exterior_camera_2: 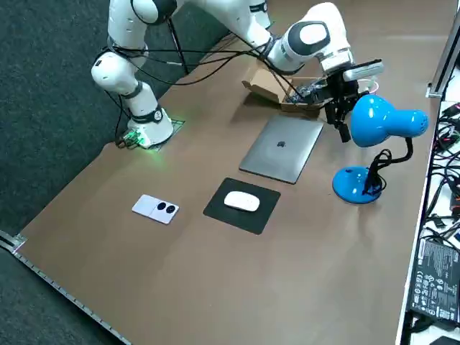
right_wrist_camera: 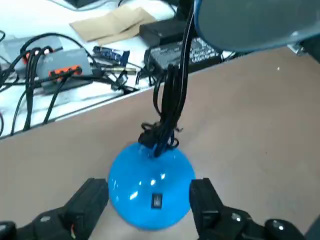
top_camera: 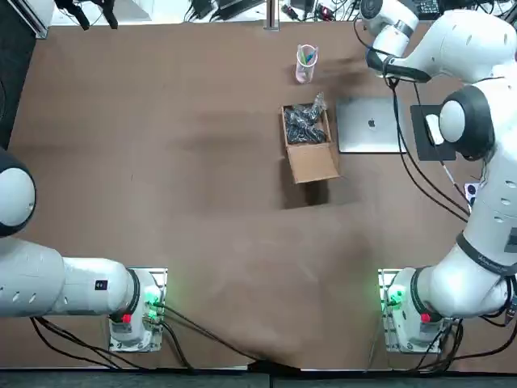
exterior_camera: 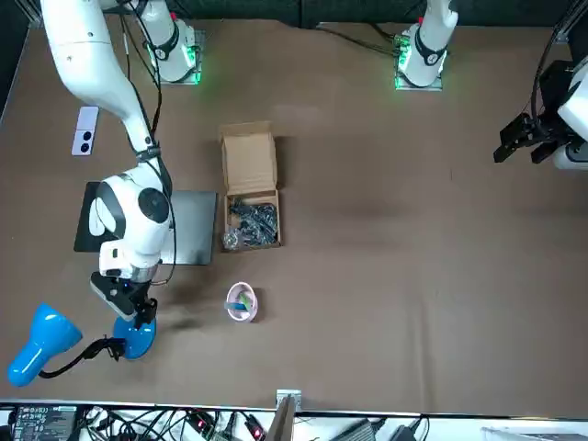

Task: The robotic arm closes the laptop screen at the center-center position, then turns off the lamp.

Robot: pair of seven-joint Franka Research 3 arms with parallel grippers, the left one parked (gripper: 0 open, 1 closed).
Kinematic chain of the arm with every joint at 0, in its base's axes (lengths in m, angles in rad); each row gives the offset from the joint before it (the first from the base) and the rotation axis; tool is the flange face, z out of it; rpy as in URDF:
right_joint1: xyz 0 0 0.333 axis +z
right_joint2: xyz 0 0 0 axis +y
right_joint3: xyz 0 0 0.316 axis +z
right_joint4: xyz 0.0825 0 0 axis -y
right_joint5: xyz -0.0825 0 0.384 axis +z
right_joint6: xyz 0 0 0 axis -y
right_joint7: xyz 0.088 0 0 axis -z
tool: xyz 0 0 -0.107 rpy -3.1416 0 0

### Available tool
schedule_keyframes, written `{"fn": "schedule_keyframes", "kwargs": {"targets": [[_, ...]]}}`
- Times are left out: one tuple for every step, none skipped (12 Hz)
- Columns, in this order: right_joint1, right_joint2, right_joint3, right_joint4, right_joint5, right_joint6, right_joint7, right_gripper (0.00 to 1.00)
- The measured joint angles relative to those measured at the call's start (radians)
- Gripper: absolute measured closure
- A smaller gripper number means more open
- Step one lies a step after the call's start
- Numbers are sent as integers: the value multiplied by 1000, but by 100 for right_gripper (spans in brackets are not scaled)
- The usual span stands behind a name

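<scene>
From my remote station, the brown table [top_camera: 161, 162] shows wide bare room across its centre and the robot's left half, while the right far corner is crowded. The silver laptop [top_camera: 370, 124] lies there with its lid flat down, just beside an open cardboard box [top_camera: 307, 141] of dark parts on one side and a black mouse pad [exterior_camera_2: 255, 219] on the other. Past the laptop, close to the table's far edge, stands the blue lamp [exterior_camera_2: 388, 122], its thin black neck curving up from a round base [right_wrist_camera: 150, 185].

The right gripper [right_wrist_camera: 148, 194] hangs at that corner, low over the base, with the lamp's shade [right_wrist_camera: 255, 20] looming just to one side. Its two black fingers [right_wrist_camera: 92, 205] are spread wide, one on either side of the base, and grip nothing. I cannot tell whether they touch the blue dome. A small dark switch [right_wrist_camera: 156, 201] sits on the base between them.

A white mouse [exterior_camera_2: 242, 202] rests on the pad, and a small white device [exterior_camera_2: 156, 208] lies well apart, nearer the right edge. A pink cup [top_camera: 306, 63] stands beyond the box. Off the far edge, cables [right_wrist_camera: 50, 65] and electronics crowd a white surface.
</scene>
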Motion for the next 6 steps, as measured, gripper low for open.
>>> {"fn": "schedule_keyframes", "kwargs": {"targets": [[-1,-14,8,-17,22,0,-15,0],[-1,-29,19,-35,41,0,-29,0],[-1,-45,30,-55,61,-2,-46,0],[-2,-64,40,-74,87,-2,-78,0],[-2,-84,49,-93,121,-3,-126,0],[-2,-108,58,-112,164,-9,-186,0]]}}
